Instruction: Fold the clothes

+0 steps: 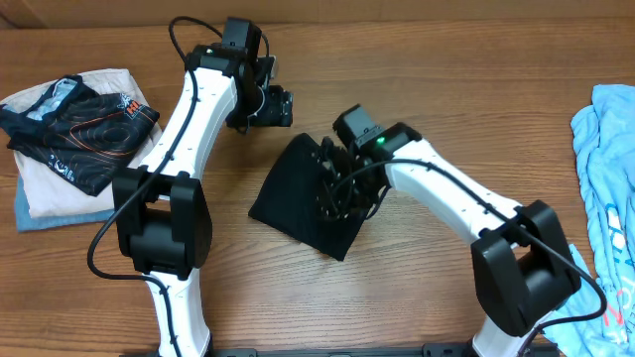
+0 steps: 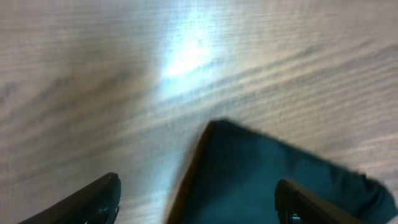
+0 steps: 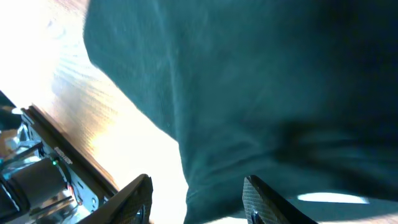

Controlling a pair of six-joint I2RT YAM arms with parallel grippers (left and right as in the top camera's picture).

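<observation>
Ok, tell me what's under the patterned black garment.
A pale beige garment, itself on a light blue one. The patterned garment hides their middles.

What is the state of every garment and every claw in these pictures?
Plain black soft T-shirt: crumpled, unfolded.
Left claw: open, empty.
Right claw: part open, over the shirt.
Black garment with orange line pattern: crumpled, unfolded.
Light blue garment: crumpled, unfolded.
</observation>
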